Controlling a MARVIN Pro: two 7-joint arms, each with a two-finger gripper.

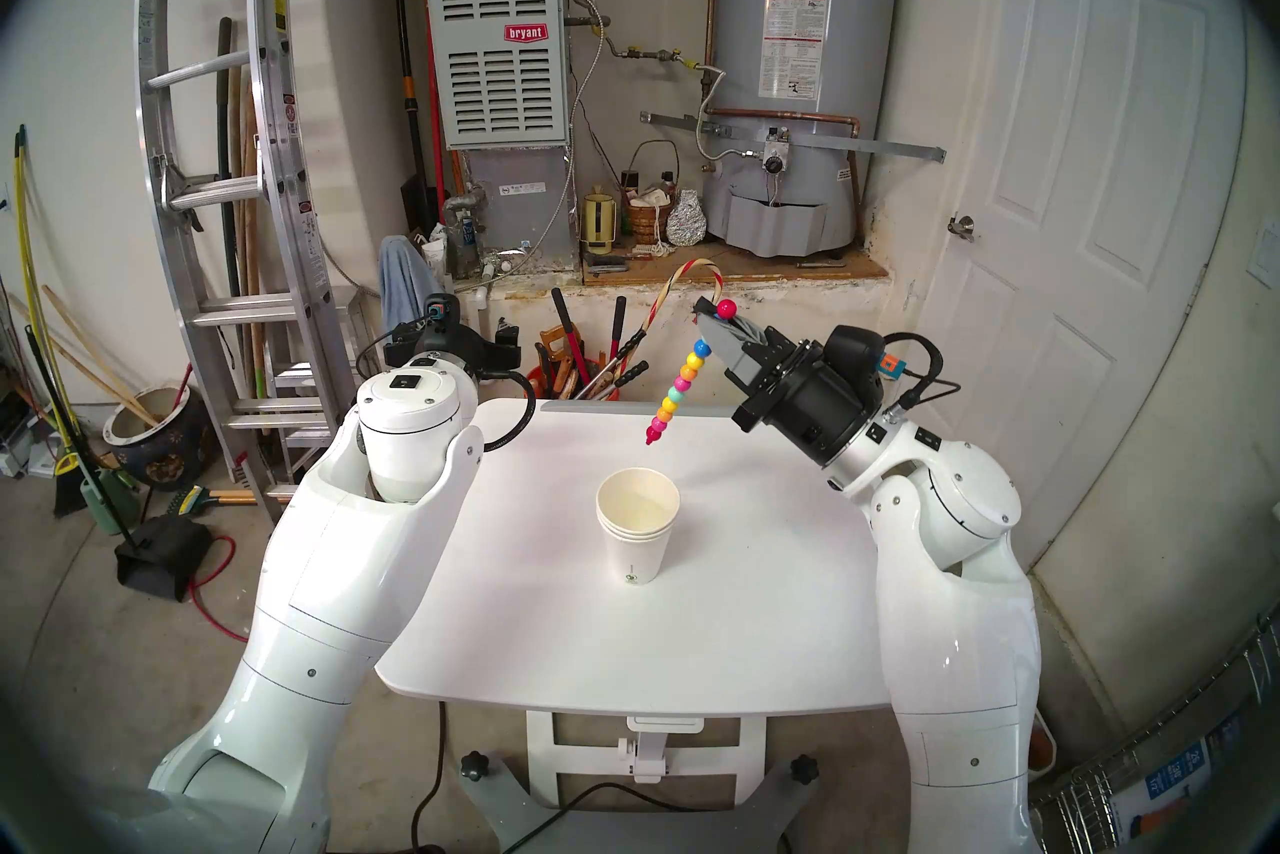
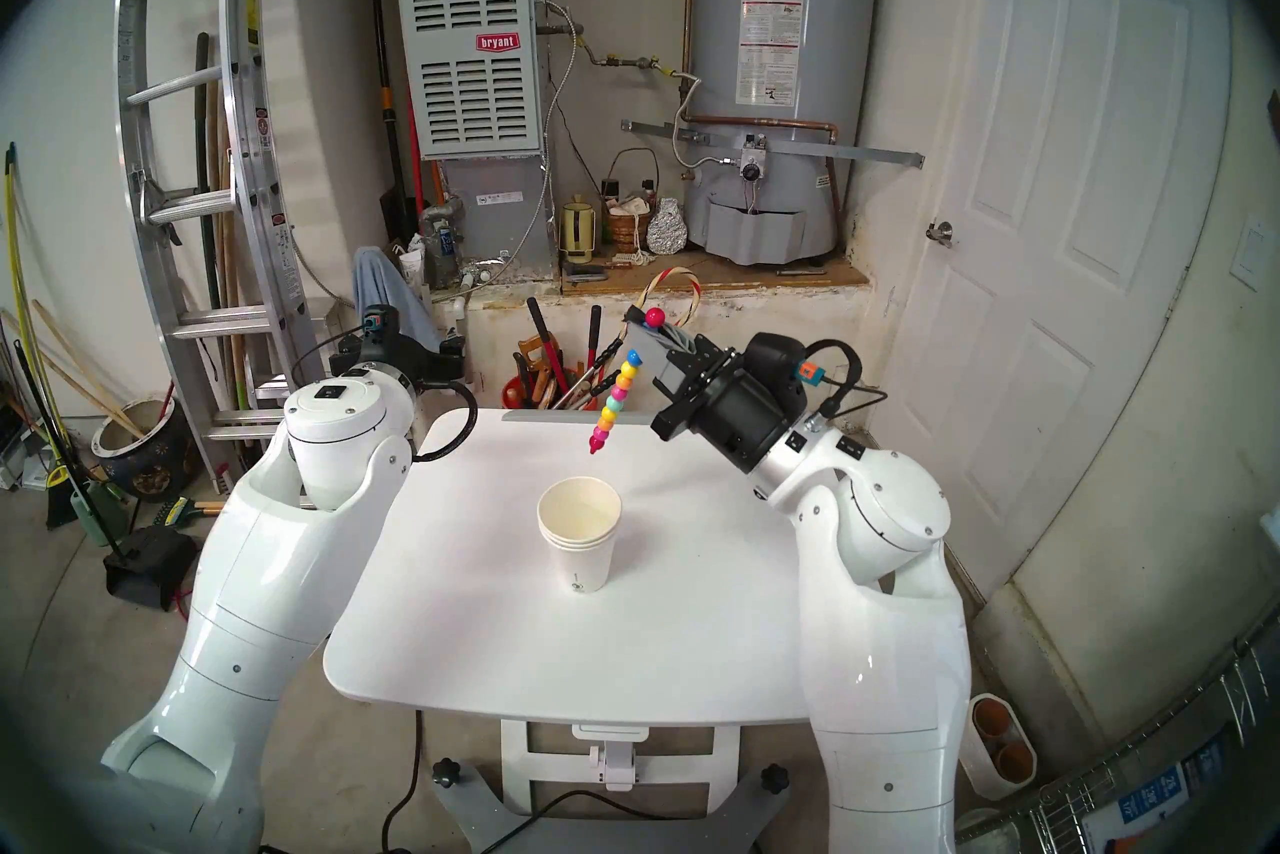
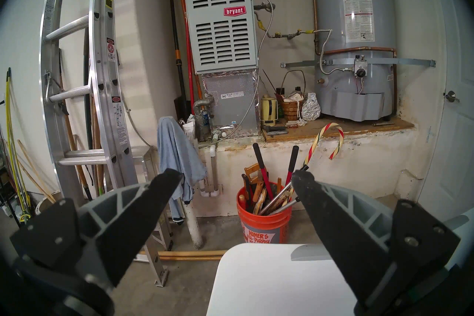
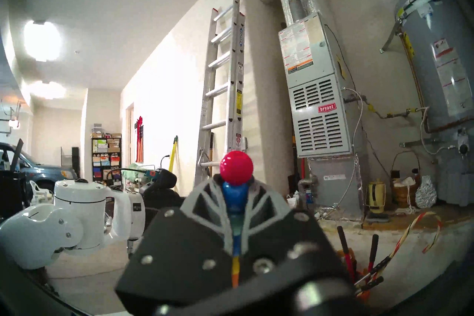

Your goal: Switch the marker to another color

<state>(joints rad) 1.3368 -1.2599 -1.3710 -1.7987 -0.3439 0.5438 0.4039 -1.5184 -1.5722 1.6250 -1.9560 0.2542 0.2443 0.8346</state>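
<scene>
The marker (image 1: 686,374) is a slim stick of rainbow beads that hangs tilted over the far part of the white table (image 1: 762,624), its pink tip pointing down. My right gripper (image 1: 713,324) is shut on its upper end, just under the red top bead (image 4: 236,166). In the right wrist view, the right gripper (image 4: 234,198) pinches a blue bead. A stack of white paper cups (image 1: 637,527) stands upright at mid-table, below and in front of the tip. My left gripper (image 3: 234,177) stands open and holds nothing, beyond the table's far left corner.
An orange bucket (image 3: 264,220) of long-handled tools and a red-and-white candy cane (image 3: 331,136) stand on the floor behind the table. A ladder (image 1: 228,208) leans on the left, and a white door (image 1: 1108,208) is on the right.
</scene>
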